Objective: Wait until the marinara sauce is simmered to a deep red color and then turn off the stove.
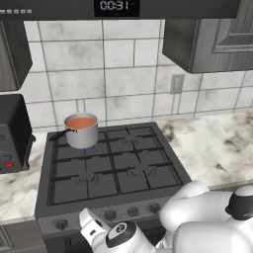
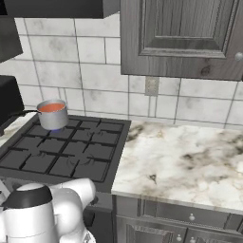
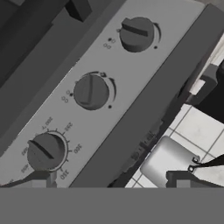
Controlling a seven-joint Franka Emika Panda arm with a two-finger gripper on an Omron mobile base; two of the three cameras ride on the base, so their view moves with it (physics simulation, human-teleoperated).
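Hovering before the stove (image 1: pixel 113 163) front, the tool (image 3: pixel 109 181) stands spread wide, pinching nothing, near three round knobs (image 3: pixel 90 92). Orange-red marinara sauce (image 1: pixel 80 122) fills the saucepan (image 1: pixel 83 136) on the back-left burner.

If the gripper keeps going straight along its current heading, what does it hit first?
Likely the stove's front panel, near the middle knob. The open gripper points at it; depth is unclear.
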